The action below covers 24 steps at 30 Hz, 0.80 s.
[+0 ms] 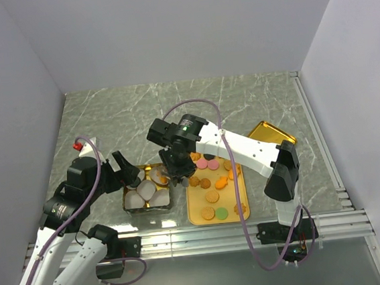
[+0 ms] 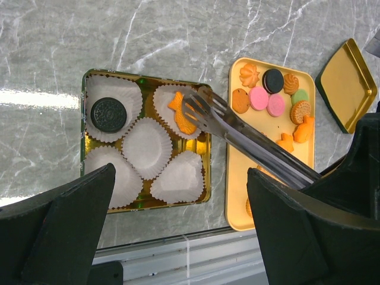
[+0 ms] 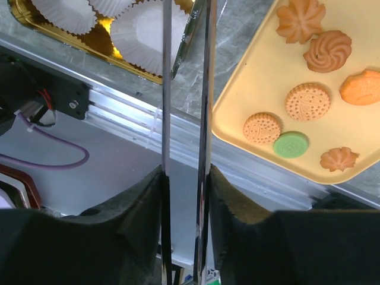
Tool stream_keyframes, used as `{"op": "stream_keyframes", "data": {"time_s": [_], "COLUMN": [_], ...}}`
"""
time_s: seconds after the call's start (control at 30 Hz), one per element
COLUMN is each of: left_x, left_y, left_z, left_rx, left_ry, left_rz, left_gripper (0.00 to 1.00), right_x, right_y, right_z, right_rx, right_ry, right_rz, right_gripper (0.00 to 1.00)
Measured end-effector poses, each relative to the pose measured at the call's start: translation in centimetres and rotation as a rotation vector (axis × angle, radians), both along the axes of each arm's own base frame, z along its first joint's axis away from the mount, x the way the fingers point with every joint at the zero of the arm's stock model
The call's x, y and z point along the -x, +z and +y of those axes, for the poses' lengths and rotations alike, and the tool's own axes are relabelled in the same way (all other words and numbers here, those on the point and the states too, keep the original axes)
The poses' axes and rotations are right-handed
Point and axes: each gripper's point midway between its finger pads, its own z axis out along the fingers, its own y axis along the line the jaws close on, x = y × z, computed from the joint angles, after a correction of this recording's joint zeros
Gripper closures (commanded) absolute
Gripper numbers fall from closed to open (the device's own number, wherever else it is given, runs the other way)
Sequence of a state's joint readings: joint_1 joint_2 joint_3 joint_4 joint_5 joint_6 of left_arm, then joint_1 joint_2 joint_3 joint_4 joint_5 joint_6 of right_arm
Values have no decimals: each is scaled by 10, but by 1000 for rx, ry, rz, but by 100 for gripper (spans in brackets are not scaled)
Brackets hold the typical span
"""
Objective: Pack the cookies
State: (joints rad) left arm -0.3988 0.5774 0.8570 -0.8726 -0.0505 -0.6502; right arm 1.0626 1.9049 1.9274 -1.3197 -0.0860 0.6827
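Cookies (image 2: 259, 98) on tray (image 2: 237, 178), 2 in tin (image 2: 85, 127).
Right gripper (image 3: 185, 178) grips tongs (image 2: 249, 142) over the fish cookie (image 2: 178, 108); left gripper (image 2: 180, 172) gapes empty.

The table (image 1: 240, 104) is grey stone with thin white lines in it. A metal rail (image 1: 206, 235) runs along its near edge. Three things lie on the table. A gold tin (image 2: 142, 78) sits on the left. A yellow tray (image 2: 240, 178) lies just beside it. A gold lid (image 2: 347, 83) lies near the tray's far right corner, turned at a slant.
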Motion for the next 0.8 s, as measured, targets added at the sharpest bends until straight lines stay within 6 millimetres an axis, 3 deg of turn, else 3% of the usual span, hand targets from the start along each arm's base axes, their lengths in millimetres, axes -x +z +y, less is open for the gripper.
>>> {"op": "stream_keyframes", "data": {"time_s": [0.33,0.57,0.67,0.8], "left_x": [0,0,0,0], "left_y": [0,0,0,0], "left_z": [0,0,0,0], "left_rx": [0,0,0,0], "left_ry": [0,0,0,0], "left_rz": [0,0,0,1], "left_gripper": [1,0,1,1], "right_x": [-3,-8,-9,-1], "right_y": [2,16,31,51], "right_z": [-1,-5,-13,-40], "right_rx": [5,-14,-39,-72], "right_ry": [-4,-22,-38,-75], "right_rz": [-17,-67,-106,-141], "right_gripper": [55,55,55,55]}}
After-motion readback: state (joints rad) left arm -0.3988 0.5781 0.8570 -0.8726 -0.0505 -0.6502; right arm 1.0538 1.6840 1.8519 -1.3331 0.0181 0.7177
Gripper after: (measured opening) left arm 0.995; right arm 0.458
